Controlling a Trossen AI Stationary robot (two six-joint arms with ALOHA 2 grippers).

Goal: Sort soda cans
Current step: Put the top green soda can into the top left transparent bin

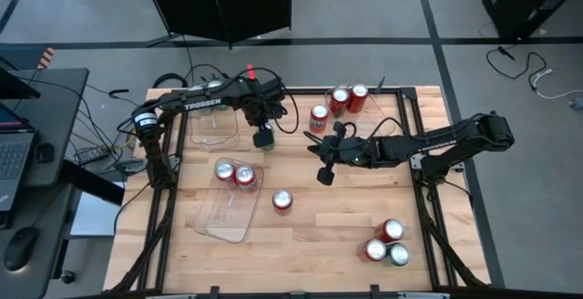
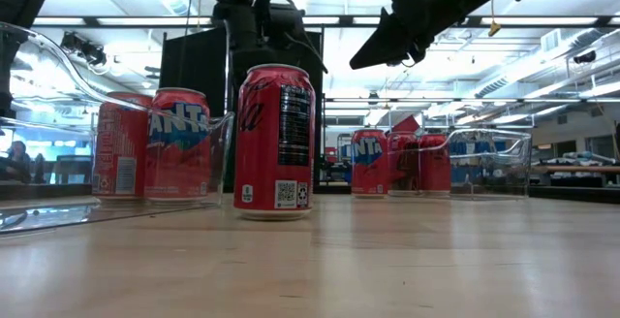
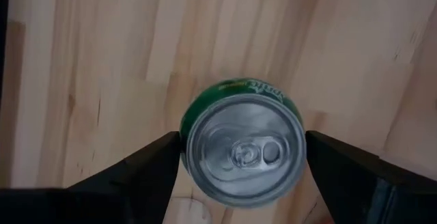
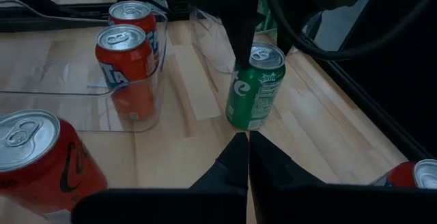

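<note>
Thin-walled green can [image 3: 242, 149] — likely light, slick, dentable — sits gripped at mid-body between the left gripper [image 3: 242, 157] fingers; right gripper [image 4: 247, 157] closed, empty.

- On my overhead camera I read "TROSSEN" in white capitals along the dark left arm link [image 1: 202, 108]
- At table level, the red-and-blue drink can inside the clear plastic tray [image 2: 180, 143] shows "ANTA", the first letter cut off by the can beside it
- The tall red aluminium can standing nearest that camera [image 2: 276, 142] carries a black nutrition panel and a QR code; I cannot read the small print
- From the right wrist camera, the green aluminium can with white lettering [image 4: 255, 87] reads "Sprite", only partly in view
- The same camera shows "TA" on the red can with a blue band [image 4: 125, 70]
</note>
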